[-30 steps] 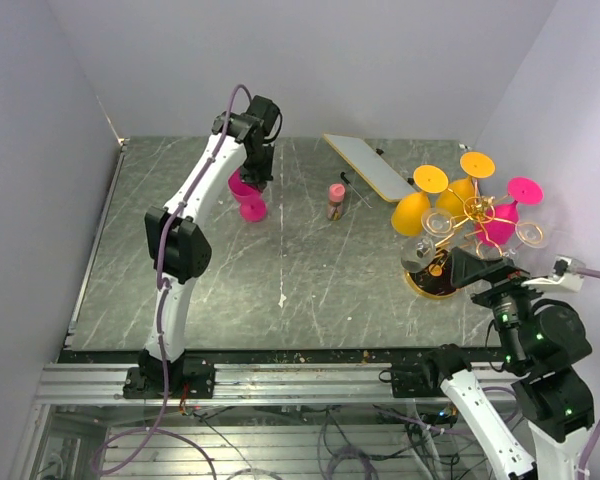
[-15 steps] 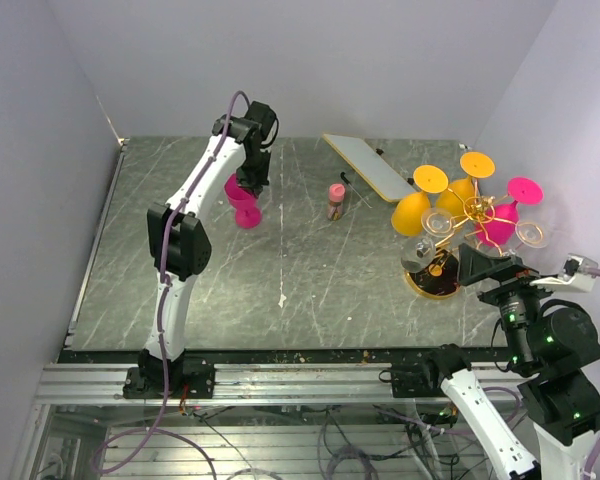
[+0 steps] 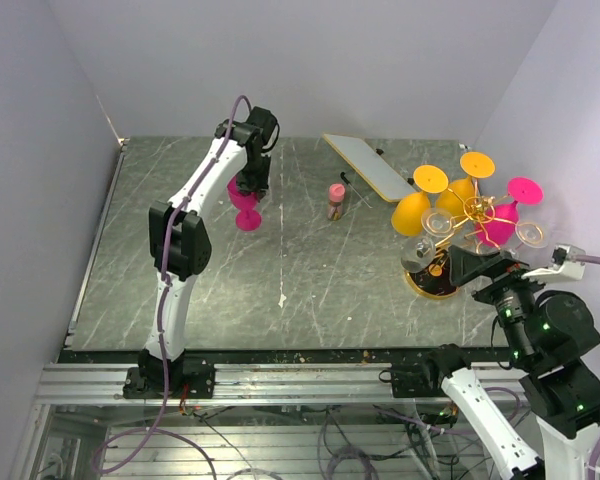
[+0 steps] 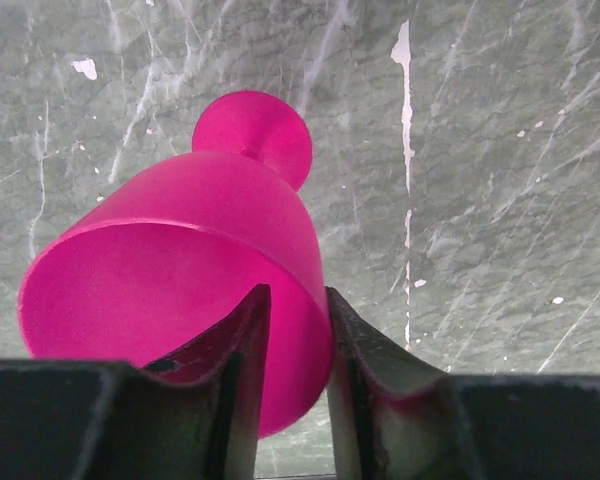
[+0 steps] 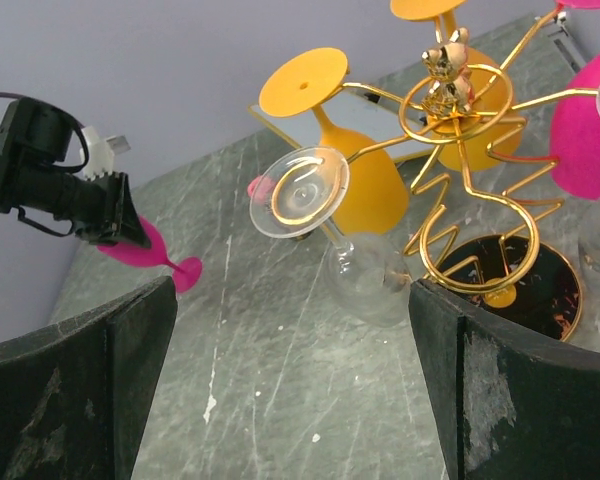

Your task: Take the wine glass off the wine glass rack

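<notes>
Two orange glasses, one pink glass on rack — pink goblet, left claw

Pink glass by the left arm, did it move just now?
Yes, a little. The pink glass tipped more upright. Its foot swung toward the table's near edge, slightly farther from the small bottle. The left hand is at its rim.

Right edge of table: wine glass rack, glasses hung upside down on its arms. Far edge, left of rack: flat board. Just before the board: small jar. Further left: wine glass, tilted, foot on table, rim wall between left gripper fingers.
</notes>
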